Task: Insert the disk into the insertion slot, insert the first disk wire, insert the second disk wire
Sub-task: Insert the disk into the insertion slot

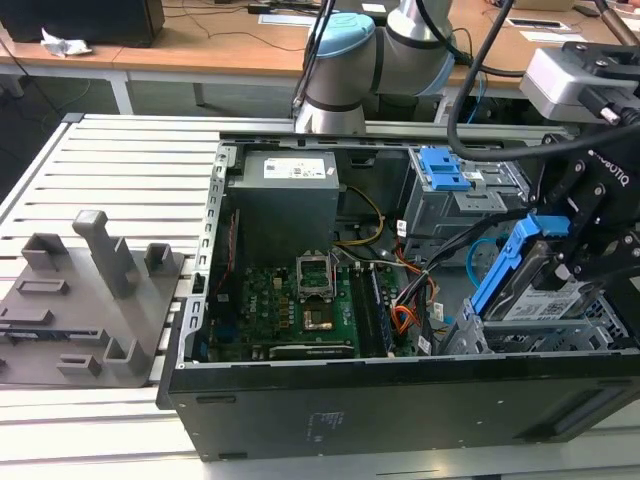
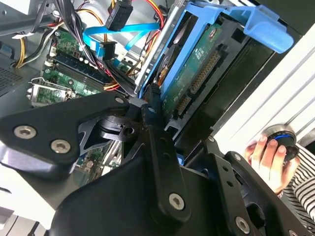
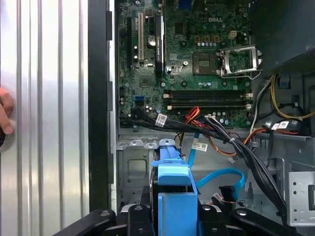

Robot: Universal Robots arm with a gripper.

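The disk (image 1: 545,285), a silver drive in a bright blue carrier, stands tilted on edge at the exterior view's right end of the open computer case. My black gripper (image 1: 572,258) is shut on it from above. Its lower edge rests at the grey sheet-metal insertion slot (image 1: 468,336). In the second wrist view the disk's green underside (image 2: 197,73) faces the camera beside one black finger (image 2: 156,132). The blue carrier (image 3: 174,196) sits between the finger bases in the first wrist view. A loose blue disk wire (image 3: 221,176) with a black plug lies beside the slot.
A taller grey cage with a blue latch (image 1: 445,168) stands behind the slot. The motherboard (image 1: 300,300) and bundled cables (image 3: 236,147) fill the case's middle. A person's hand (image 2: 268,157) rests on the ribbed table beside the case. Grey fixtures (image 1: 90,300) sit on the exterior view's left.
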